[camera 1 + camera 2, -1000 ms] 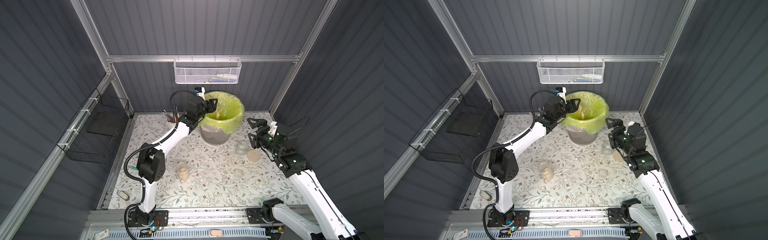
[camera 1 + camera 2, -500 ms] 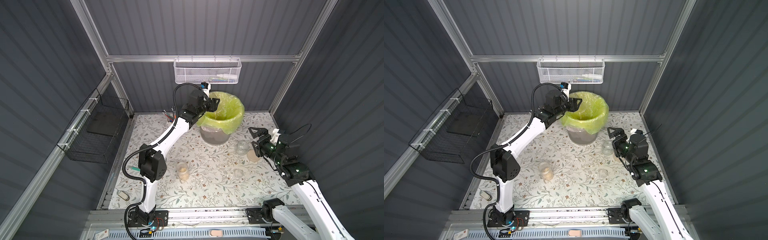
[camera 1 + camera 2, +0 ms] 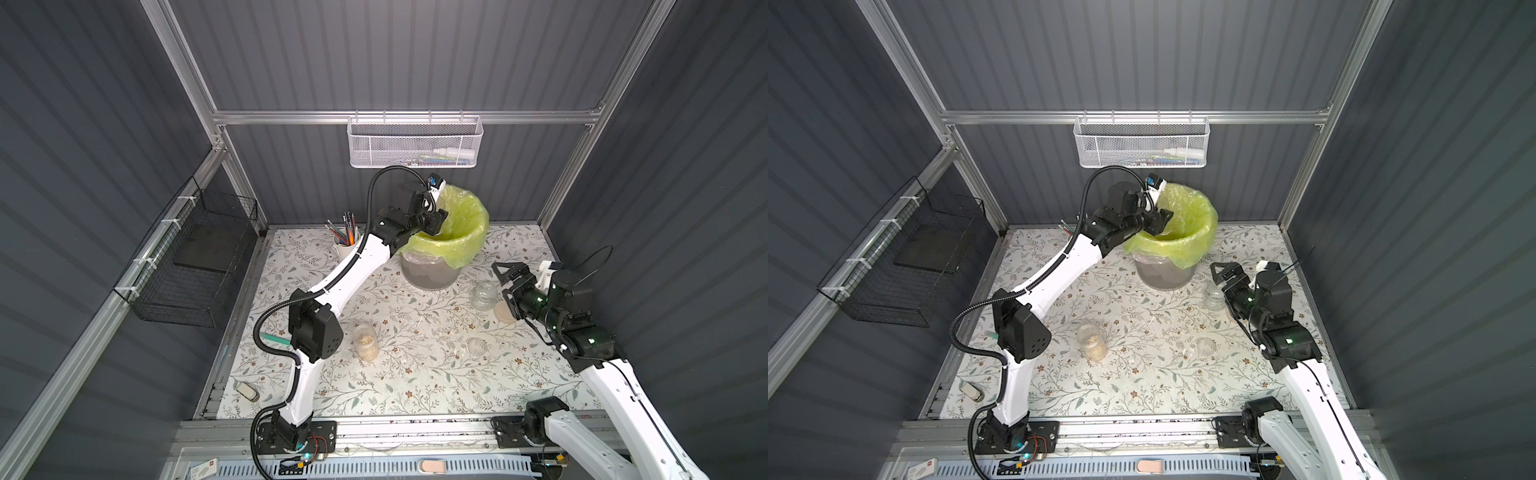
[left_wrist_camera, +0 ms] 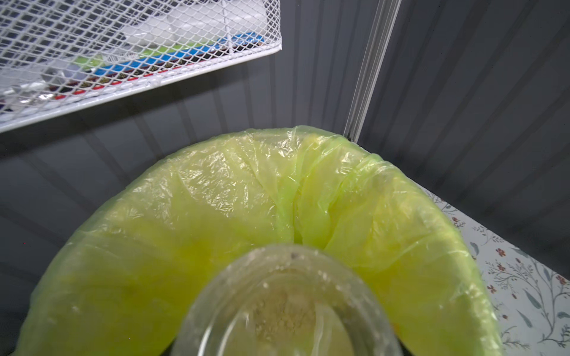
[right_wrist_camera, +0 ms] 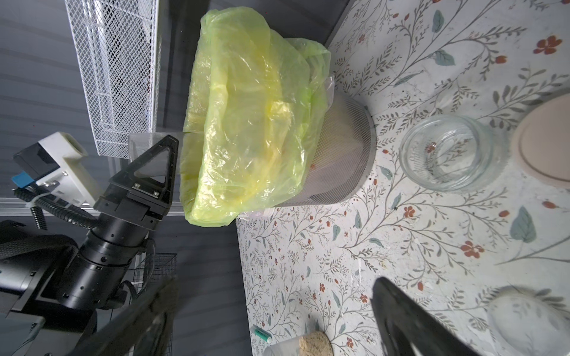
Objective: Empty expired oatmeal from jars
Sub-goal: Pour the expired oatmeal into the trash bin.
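Though not yet emptied, standing alone at 7 o'clock from the grey mesh bin with the yellow-green bag: tall clear glass jar with tan oatmeal flakes in the bottom. At 12 o'clock on the table, over the bin's rim: left gripper clamped tight on a second tall clear glass jar, tipped over, only pale dust inside. Pouring step, looks nearly done. At 4 o'clock from the bin: squat clear glass jar, empty, round beige lid just beside. Right gripper hanging near, fingers wide apart, holding nothing. Next, likely: put down the empty jar, then grab the one with flakes, firmly, no spilling.
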Robot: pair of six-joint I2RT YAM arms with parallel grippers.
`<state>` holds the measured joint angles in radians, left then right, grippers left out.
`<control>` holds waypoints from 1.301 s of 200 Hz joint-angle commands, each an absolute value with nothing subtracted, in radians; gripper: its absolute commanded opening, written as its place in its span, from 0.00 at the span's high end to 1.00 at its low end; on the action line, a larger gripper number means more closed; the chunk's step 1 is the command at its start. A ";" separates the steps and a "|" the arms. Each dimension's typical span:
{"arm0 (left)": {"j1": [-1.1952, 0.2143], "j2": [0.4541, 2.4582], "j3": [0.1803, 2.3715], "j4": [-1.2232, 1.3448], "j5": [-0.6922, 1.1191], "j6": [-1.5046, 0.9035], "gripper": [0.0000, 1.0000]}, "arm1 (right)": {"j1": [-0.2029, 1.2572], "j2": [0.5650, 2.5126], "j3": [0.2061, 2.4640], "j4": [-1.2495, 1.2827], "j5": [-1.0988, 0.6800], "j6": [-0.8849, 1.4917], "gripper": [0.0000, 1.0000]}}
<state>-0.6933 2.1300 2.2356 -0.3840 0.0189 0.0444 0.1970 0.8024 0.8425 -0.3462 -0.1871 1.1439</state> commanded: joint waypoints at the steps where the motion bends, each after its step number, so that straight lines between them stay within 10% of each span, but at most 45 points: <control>1: -0.736 2.184 2.344 -0.489 -0.031 0.197 0.75 | 0.192 0.804 0.835 -0.333 -0.213 1.119 0.01; 260: -0.721 2.106 2.249 -0.342 -0.096 0.210 0.67 | 0.193 0.895 0.916 -0.271 -0.395 0.971 0.01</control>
